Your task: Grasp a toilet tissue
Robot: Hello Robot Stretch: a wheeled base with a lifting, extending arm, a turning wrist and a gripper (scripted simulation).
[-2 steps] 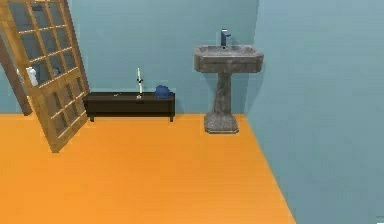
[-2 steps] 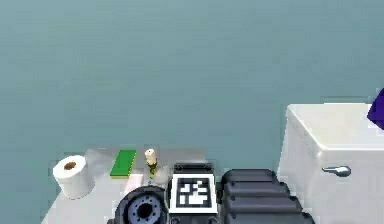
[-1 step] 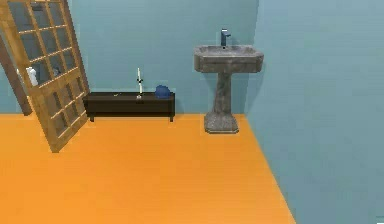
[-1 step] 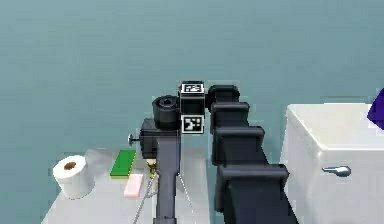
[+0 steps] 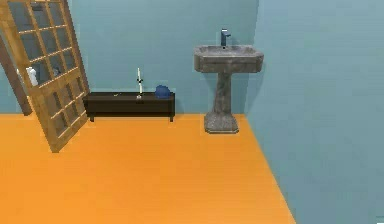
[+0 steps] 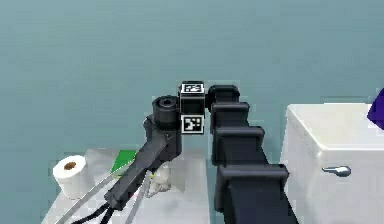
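Note:
A white toilet tissue roll [image 6: 70,172] stands on a pale grey surface [image 6: 192,172] at the arm side view's lower left. The dark arm [image 6: 240,150] rises from the bottom edge, with two white marked squares [image 6: 192,106] at its end. Left of them is the gripper's dark body, and its thin fingers [image 6: 128,182] slant down and left toward the roll. The gripper [image 6: 100,198] ends low over that surface, just right of the roll. I cannot tell whether it holds anything.
A green thing [image 6: 122,160] and a small white thing [image 6: 160,182] lie on the grey surface by the fingers. A white toilet tank [image 6: 330,140] stands at the right. Ahead are an orange floor, a stone pedestal sink [image 5: 226,75], a low dark bench [image 5: 130,103] and a wooden glazed door [image 5: 45,70].

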